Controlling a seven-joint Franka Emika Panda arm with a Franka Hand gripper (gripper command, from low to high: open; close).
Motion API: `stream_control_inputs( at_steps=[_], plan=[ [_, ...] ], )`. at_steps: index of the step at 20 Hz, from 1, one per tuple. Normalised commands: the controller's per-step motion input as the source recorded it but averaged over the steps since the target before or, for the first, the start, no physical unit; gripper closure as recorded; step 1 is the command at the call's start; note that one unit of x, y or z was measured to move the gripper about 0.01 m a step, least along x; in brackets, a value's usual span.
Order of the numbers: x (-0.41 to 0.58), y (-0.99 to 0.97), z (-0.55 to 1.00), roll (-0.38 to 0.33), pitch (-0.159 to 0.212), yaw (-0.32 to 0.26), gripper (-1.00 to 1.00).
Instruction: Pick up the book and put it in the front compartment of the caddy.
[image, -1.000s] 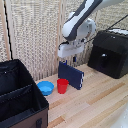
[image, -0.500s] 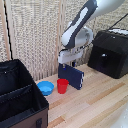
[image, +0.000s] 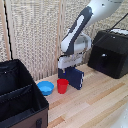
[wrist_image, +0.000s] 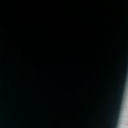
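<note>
Item: the book (image: 75, 77), upright beside the red cup (image: 62, 86), presumably for top access. Your gripper (image: 69, 66) sits over it; I cannot tell whether it grips.

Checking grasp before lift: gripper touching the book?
Touching. In the exterior view the gripper sits on the upright book's top edge; the wrist view is black.

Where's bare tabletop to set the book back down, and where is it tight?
Free: the wood table toward the exterior view's right, between the red cup and the black appliance. Tight: the book, red cup and blue bowl cluster beside the caddy, under the gripper.
</note>
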Motion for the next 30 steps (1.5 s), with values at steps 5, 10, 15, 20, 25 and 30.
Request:
stream_control_inputs(
  at_steps=[5, 10, 15, 20, 25, 30],
  plan=[
    [0.198, -0.04, -0.04, -0.006, 0.075, 0.041, 1.0],
    [0.006, 0.0, -0.06, -0.019, 0.014, 0.003, 1.0],
    [0.004, 0.03, -0.02, -0.061, 0.0, 0.002, 1.0],
    [-0.038, 0.1, 0.2, -0.079, -0.003, -0.03, 1.0],
    [-0.066, 0.14, 0.96, -0.079, 0.0, -0.135, 1.0],
    [0.003, 0.1, 1.0, -0.006, 0.0, -0.151, 1.0]
  ],
)
